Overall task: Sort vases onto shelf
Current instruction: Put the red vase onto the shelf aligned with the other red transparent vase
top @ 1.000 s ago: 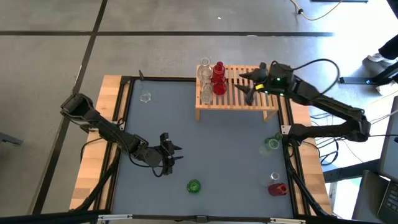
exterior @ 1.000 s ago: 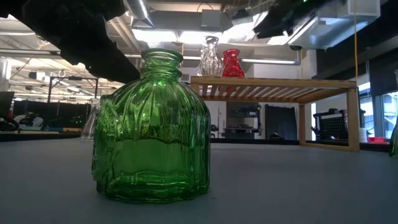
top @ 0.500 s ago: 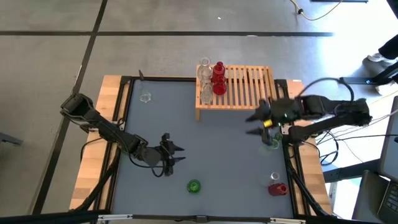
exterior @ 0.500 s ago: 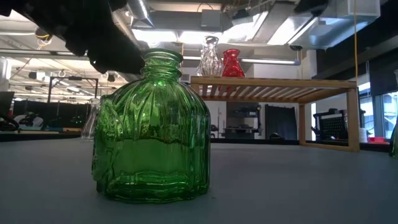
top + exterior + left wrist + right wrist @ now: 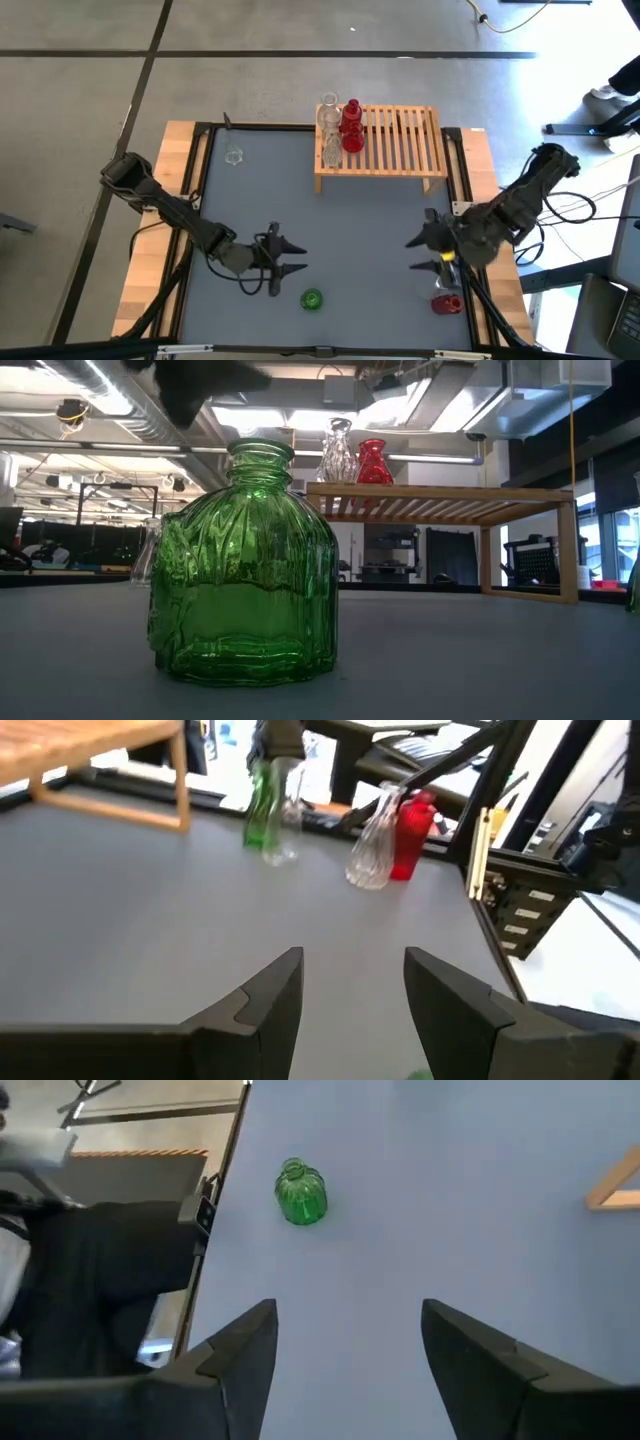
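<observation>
The light-wood slatted shelf (image 5: pixel 385 142) stands at the table's far side on its short legs. Two clear vases (image 5: pixel 329 130) and two red vases (image 5: pixel 352 126) stand on its left end. A squat green vase (image 5: pixel 312 298) stands on its base near the front edge and fills the low view (image 5: pixel 245 565). My left gripper (image 5: pixel 295 257) is open and empty just left of and beyond it. My right gripper (image 5: pixel 413 255) is open and empty over the table's right part, its fingers pointing toward the green vase (image 5: pixel 300 1192). A red vase (image 5: pixel 446 303) and a clear vase (image 5: pixel 440 286) stand by the right edge.
A clear vase (image 5: pixel 234 157) stands alone at the far left of the mat. The left wrist view shows a tall green vase (image 5: pixel 262 802) and clear vases (image 5: pixel 372 850) beside the red vase (image 5: pixel 410 820) at the right edge. The middle of the mat (image 5: pixel 350 230) is bare.
My right gripper has swung from above the shelf toward the table's near edge along the right side and has come down over the mat, still open and empty. My left gripper has shifted a little toward the green vase. No vase has moved.
</observation>
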Robot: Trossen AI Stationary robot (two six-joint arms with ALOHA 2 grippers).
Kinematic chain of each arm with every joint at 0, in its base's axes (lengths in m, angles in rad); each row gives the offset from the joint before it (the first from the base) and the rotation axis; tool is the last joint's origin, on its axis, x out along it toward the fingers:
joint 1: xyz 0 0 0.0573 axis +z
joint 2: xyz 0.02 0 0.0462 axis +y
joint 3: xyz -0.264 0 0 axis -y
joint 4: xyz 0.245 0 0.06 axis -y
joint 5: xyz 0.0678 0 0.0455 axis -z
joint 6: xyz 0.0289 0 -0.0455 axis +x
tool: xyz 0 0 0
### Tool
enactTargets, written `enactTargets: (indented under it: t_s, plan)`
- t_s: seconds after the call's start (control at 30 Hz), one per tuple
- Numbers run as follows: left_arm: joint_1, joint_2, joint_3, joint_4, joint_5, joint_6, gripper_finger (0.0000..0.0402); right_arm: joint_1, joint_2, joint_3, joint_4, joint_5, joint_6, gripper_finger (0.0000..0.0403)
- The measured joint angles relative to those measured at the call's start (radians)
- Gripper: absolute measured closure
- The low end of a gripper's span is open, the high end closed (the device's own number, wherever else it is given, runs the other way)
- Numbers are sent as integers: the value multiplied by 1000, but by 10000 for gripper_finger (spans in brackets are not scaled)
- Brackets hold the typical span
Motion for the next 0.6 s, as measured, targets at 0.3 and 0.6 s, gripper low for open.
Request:
enactTargets:
  t_s: [0.3,0.6]
  plan:
    - [3,133,179,3,-3,167,234,152,50,0,6,216,-2,172]
    - [50,162,262,2,-2,107,234,163,53,0,38,240,-151,172]
